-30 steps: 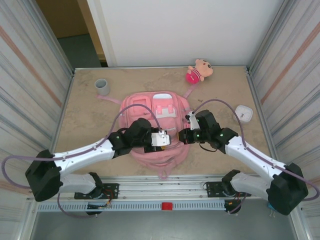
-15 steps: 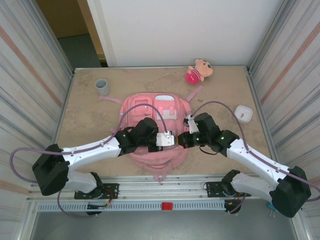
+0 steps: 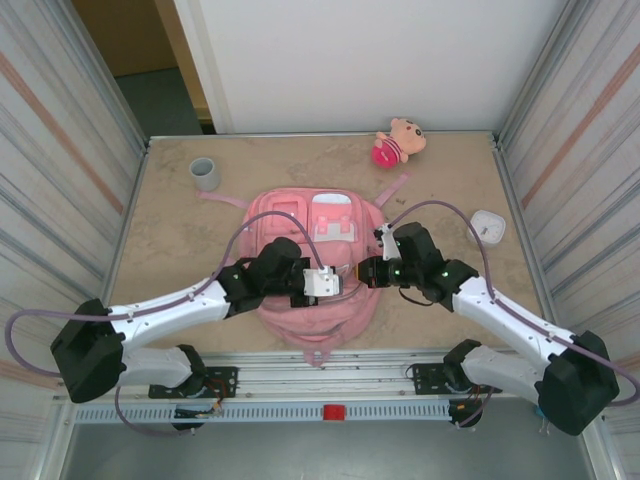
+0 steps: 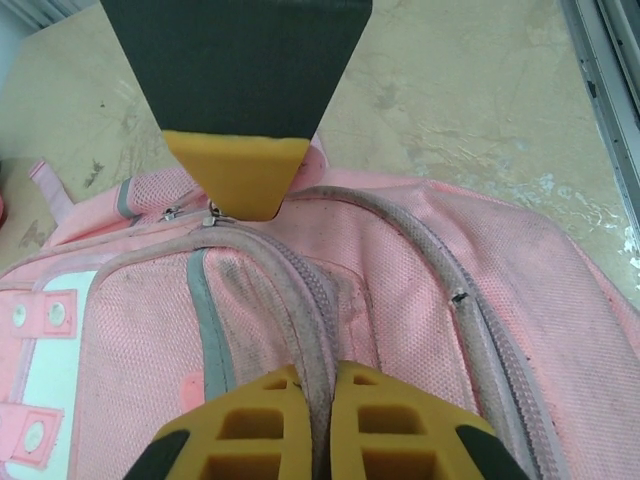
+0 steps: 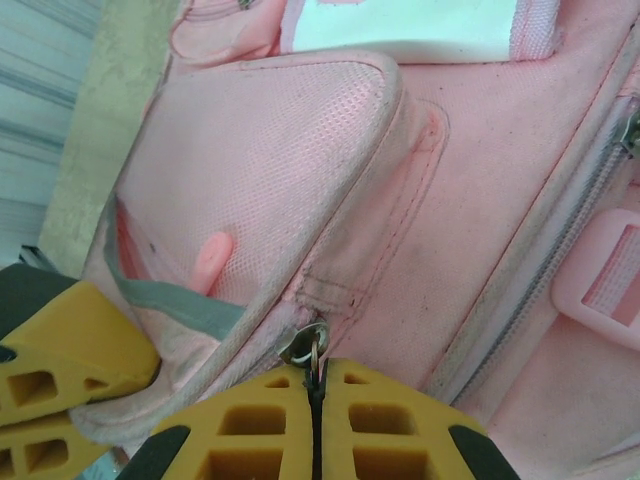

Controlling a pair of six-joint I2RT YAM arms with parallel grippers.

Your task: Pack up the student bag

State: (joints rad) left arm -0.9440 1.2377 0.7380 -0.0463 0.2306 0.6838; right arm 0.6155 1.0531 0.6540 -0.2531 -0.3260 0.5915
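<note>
The student bag [image 3: 285, 212] lies flat in the middle of the tabletop [image 3: 170, 230], its top toward twelve o'clock and its near end bunched under the two arms. The left gripper [image 3: 338, 280], reaching in from eight o'clock, has just snapped closed from half open. Its fingers [image 4: 250, 425] now pinch a raised ridge of the bag, the zipper seam as far as I can make out. The right gripper [image 3: 364, 271], from four o'clock, stays clamped on the zipper pull [image 5: 305, 347]. With the fabric anchored, I'd say the zipper can be drawn open for packing.
</note>
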